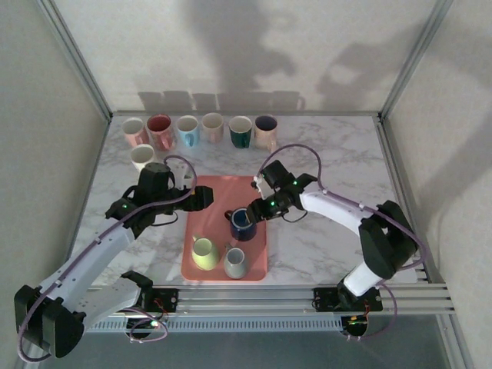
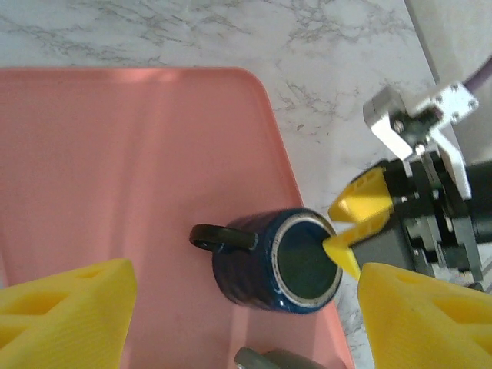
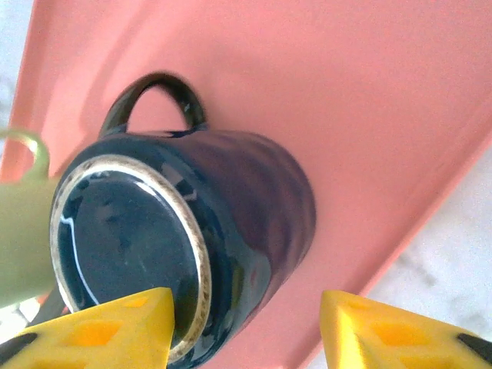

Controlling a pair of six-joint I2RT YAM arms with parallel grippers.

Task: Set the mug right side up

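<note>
In the right wrist view, one yellow finger (image 3: 100, 330) of the right gripper (image 3: 246, 300) covers the lower edge of the navy mug (image 3: 231, 223), so contact there cannot be judged. The picture's left edge cuts off the pale green mug (image 3: 19, 238). In the left wrist view, the bottom edge cuts the grey mug (image 2: 265, 360) to a sliver, and the left gripper (image 2: 247, 277) runs out of frame. From above, the row of mugs (image 1: 211, 127) at the back of the bench (image 1: 330, 154) is too small for detail.

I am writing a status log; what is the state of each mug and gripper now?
Blue mug, bottom up on the tray.
Green mug, on the tray.
Gray mug, on the tray.
Mugs at the back, upright.
Left gripper, open, empty.
Right gripper, open around the blue mug's edge.
</note>
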